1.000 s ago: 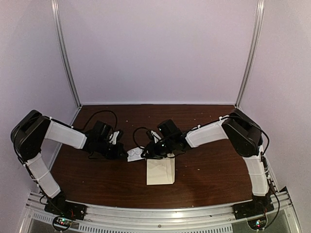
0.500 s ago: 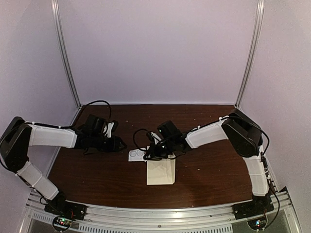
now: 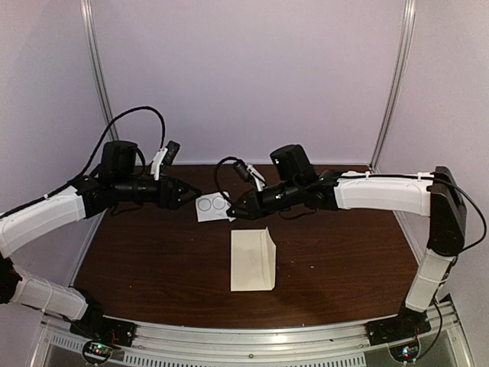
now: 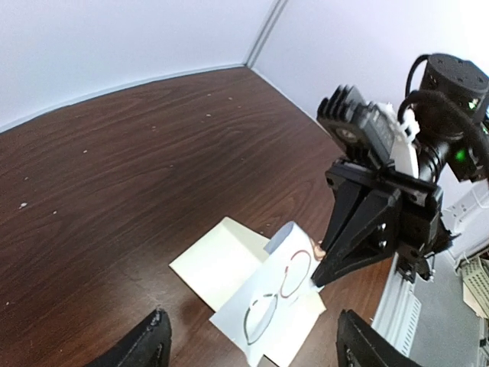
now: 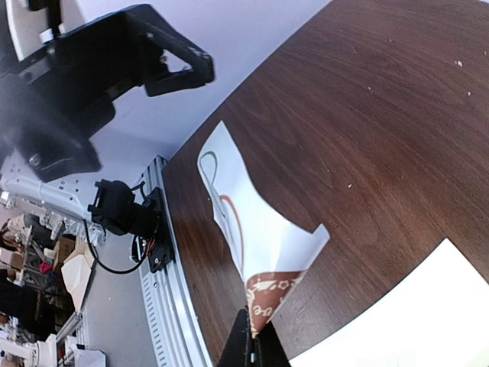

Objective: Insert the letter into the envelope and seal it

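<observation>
**Sheet in the air, envelope waiting below**

Closest to the table's near edge, about midway between its left and right edges, the cream paper envelope (image 3: 252,260) lies flat on the dark brown wooden table (image 3: 344,267), long side running front to back. Neither arm touches it. I cannot tell whether a letter is already inside.

The envelope is thin, light paper, so it will likely bend rather than resist and slide readily on the smooth wood. Lying flat, it gives fingers little to bite on from above. The pointed flap or a lifted edge looks like the best hold, with the other arm pinning the body.

Farther back and raised off the table, the small white sheet with two printed circles hangs between the two arms. The right gripper (image 3: 233,215) is clenched on one corner of it, and the sheet curls under its own weight, so it is just as limp. The left gripper (image 3: 189,191) faces the sheet from the left with jaws spread apart, grasping nothing. It seems placed to take hold of the sheet.
</observation>
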Tool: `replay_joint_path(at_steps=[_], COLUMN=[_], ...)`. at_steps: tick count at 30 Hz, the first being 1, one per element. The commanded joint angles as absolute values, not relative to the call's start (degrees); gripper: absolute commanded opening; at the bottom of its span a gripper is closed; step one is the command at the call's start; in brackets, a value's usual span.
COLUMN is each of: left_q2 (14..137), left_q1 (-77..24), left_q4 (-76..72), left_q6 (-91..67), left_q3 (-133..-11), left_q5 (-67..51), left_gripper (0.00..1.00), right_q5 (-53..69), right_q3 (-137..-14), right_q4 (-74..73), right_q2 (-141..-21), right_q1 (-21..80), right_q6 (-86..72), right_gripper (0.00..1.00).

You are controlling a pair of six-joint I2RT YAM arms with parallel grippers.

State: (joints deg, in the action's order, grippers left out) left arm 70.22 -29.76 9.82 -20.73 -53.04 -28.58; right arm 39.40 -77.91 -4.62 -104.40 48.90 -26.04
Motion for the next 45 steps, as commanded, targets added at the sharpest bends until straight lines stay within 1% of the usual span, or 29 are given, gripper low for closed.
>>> replay_joint_path(at_steps=[1, 8, 10, 14, 18, 22, 23, 25, 26, 28, 30, 31, 32, 34, 37, 40, 42, 45], left_q2=[69.93, 74.71, 76.73, 79.66, 81.07, 81.69, 81.78, 81.73, 81.62, 80.51, 78.6, 77.46, 76.0, 72.53, 68.52, 66.22, 65.84, 66.78], left_q1=[-31.93, -39.26, -40.68, -42.49, -43.46, -44.31, -44.44, -44.51, -44.55, -44.57, -44.57, -44.57, -44.56, -44.57, -44.59, -44.64, -44.6, -45.14], left_q4=[14.44, 15.33, 16.37, 17.76, 17.84, 17.9, 17.93, 17.94, 17.97, 17.87, 16.7, 15.48, 13.44, 7.57, -3.4, -11.03, -15.35, -18.29], left_q6=[-17.65, -17.45, -16.63, -15.61, -15.61, -15.89, -15.91, -15.92, -16.0, -15.88, -16.24, -16.75, -17.54, -19.96, -23.0, -25.09, -26.41, -27.31], left_q3=[-56.75, -61.41, -62.79, -64.69, -65.08, -64.89, -64.82, -64.51, -64.32, -63.85, -62.48, -61.45, -60.13, -56.79, -52.05, -48.99, -47.88, -47.84], left_q5=[-38.73, -43.32, -43.23, -42.76, -42.57, -42.82, -43.12, -44.2, -44.85, -44.56, -42.9, -42.03, -41.41, -40.39, -38.68, -37.64, -38.36, -40.49], left_gripper=[0.77, 0.76, 0.73, 0.58, 0.48, 0.36, 0.31, 0.06, 0.0, 0.0, 0.0, 0.0, 0.0, 0.0, 0.0, 0.0, 0.0, 0.0], right_q5=[40.58, 40.25, 40.18, 39.44, 38.94, 38.38, 38.45, 38.44, 38.24, 37.93, 37.65, 37.48, 37.59, 37.65, 37.82, 38.19, 37.44, 35.85], right_q3=[-76.57, -76.53, -76.28, -76.46, -76.63, -76.68, -76.72, -76.62, -76.64, -76.33, -74.75, -72.8, -70.63, -65.43, -56.97, -50.79, -49.5, -50.05], right_q4=[-15.24, -23.67, -24.32, -26.31, -27.38, -28.17, -28.21, -28.07, -28.08, -27.7, -24.4, -22.09, -18.77, -10.39, 5.4, 20.15, 25.42, 28.05], right_q2=[-98.28, -93.99, -93.18, -92.35, -91.65, -91.3, -91.17, -90.91, -90.78, -90.14, -88.43, -87.18, -85.48, -81.31, -76.81, -74.97, -74.88, -74.59], right_q1=[49.64, 50.48, 50.77, 51.27, 51.5, 51.59, 51.58, 51.59, 51.59, 51.51, 51.0, 50.41, 49.11, 47.05, 45.55, 46.17, 47.48, 49.23], right_q6=[-16.03, -10.84, -10.34, -9.14, -8.34, -7.88, -7.83, -7.8, -7.94, -8.57, -10.94, -12.93, -16.52, -23.49, -35.2, -44.98, -47.65, -47.65], right_gripper=[0.0, 0.0, 0.0, 0.0, 0.0, 0.0, 0.0, 0.0, 0.02, 0.2, 0.46, 0.56, 0.64, 0.74, 0.78, 0.79, 0.8, 0.8])
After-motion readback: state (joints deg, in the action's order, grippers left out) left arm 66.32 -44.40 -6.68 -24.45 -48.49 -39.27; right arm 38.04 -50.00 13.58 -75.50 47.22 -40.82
